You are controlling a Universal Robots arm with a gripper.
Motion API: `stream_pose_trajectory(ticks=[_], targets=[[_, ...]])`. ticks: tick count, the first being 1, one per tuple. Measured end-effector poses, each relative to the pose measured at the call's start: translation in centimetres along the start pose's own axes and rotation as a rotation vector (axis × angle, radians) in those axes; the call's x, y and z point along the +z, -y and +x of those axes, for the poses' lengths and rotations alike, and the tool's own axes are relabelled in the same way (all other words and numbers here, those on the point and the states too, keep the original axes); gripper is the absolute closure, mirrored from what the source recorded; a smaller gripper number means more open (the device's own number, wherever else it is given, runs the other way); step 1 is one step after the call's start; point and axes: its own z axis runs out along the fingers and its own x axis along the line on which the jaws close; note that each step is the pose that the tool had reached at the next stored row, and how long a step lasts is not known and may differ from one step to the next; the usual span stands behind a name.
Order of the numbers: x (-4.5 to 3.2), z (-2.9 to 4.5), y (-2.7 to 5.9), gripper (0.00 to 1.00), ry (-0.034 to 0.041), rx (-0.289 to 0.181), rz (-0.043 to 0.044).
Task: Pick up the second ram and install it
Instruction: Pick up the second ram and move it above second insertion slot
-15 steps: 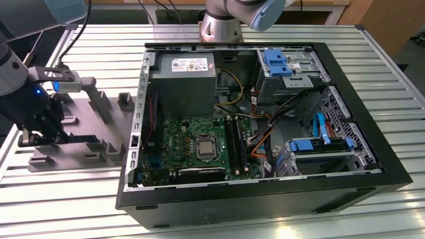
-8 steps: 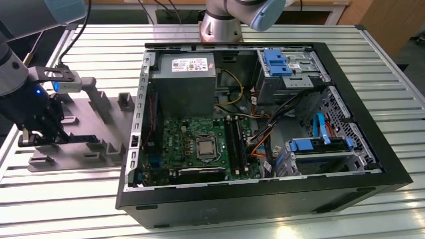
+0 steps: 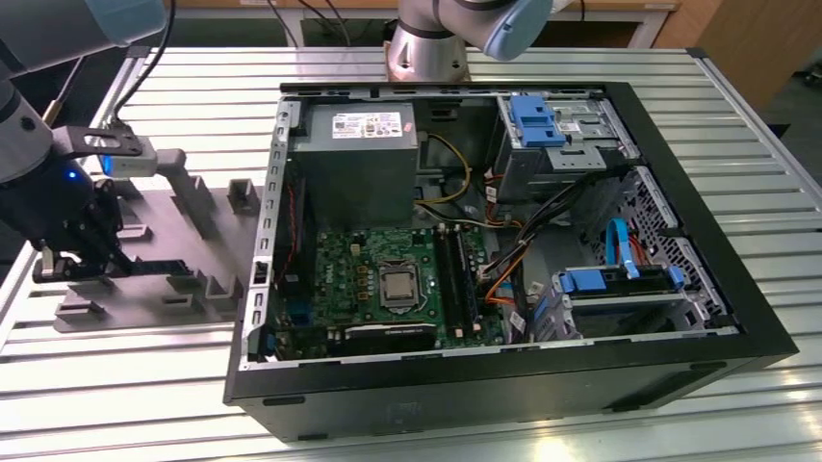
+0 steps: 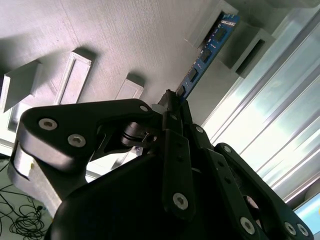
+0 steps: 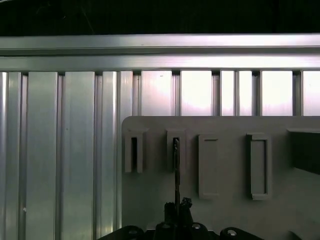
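The second ram (image 4: pixel 205 55) is a slim stick with a blue face and dark chips. It is held on edge just above the grey moulded holder (image 4: pixel 125 45). In the first wrist view the ram (image 5: pixel 176 170) shows edge-on, its far end above a slotted block (image 5: pixel 176 145). My gripper (image 4: pixel 172 102) is shut on the near end of the stick, fingers pressed to both faces. In the exterior view the gripper (image 3: pixel 75 258) hangs low over the holder (image 3: pixel 167 289), at that view's left. The motherboard's black slots (image 3: pixel 452 279) lie inside the open computer case (image 3: pixel 514 385).
The case takes up the middle and right of the exterior view, with a power supply (image 3: pixel 353 144), cables and blue drive brackets (image 3: pixel 617 281) inside. Upright grey blocks (image 3: pixel 192 197) rise from the holder beside my arm. A ribbed metal table (image 3: pixel 154 404) lies under everything.
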Motion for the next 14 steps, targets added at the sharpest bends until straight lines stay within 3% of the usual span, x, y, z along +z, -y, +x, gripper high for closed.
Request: stream_pose_trajectory(ticks=[14], targets=[[-1.04,0.02,0.02,0.86,0.0,0.0,0.0]])
